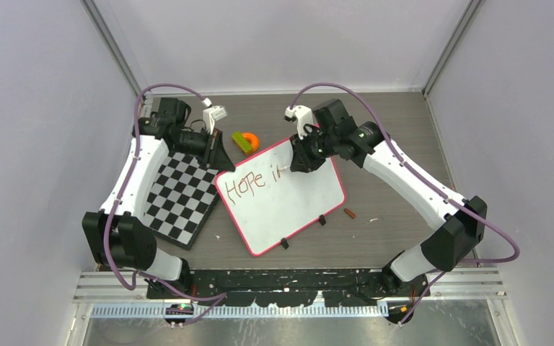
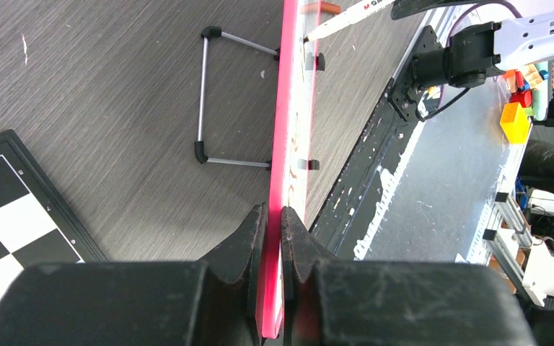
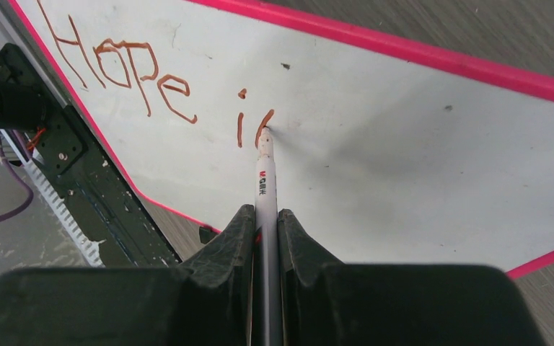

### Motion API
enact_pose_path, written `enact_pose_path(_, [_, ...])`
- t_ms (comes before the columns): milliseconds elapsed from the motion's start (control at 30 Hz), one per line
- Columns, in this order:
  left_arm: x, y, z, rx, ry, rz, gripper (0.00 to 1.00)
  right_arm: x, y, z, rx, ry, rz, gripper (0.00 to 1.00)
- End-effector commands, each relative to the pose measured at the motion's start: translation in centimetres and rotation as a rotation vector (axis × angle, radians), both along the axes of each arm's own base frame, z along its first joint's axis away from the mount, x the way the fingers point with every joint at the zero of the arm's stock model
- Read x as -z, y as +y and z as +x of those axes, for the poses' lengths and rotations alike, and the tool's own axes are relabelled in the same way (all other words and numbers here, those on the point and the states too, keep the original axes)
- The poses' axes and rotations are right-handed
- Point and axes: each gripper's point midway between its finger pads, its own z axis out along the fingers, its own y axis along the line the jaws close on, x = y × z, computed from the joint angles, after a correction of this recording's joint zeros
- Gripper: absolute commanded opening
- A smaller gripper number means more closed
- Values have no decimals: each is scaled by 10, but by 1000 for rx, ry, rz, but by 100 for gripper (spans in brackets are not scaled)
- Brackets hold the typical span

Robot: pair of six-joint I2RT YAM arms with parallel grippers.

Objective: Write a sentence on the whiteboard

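checkerboard lies at the far left of the table, just beside the whiteboard's left edge and out of the work. left gripper is clamped on the pink rim at the left corner of the whiteboard, one jaw on each face. its job, as i judge it, is to pin the board so it cannot slide under the pen. the board sits between the two arms, propped on a wire stand that shows in the left wrist view. the sentence so far reads "hope i" plus the first stroke of the next letter, all on the top line. marker touches the surface with its tip about halfway down that stroke. right gripper is closed tight around the barrel. to do this step well, use light, even pressure and short strokes, finish the letter, then lift clear before shifting right for a word gap. room toward the right rim looks short, so a second line lower down seems the safer plan. pressing hard risks flexing the propped board.
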Motion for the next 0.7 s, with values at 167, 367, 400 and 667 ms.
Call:
enact_pose_path(167, [0, -1, -12, 15, 30, 17, 0, -25, 3, 30, 42, -112, 27, 0])
enact_pose_path(367, [-2, -1, -12, 16, 28, 16, 0, -25, -8, 34, 70, -115, 19, 0])
enact_pose_path(400, [-1, -1, -12, 16, 28, 17, 0, -26, -9, 34, 70, -115, 18, 0])
enact_pose_path(667, [3, -1, -11, 14, 34, 23, 0, -10, -9, 19, 34, -51, 9, 0])
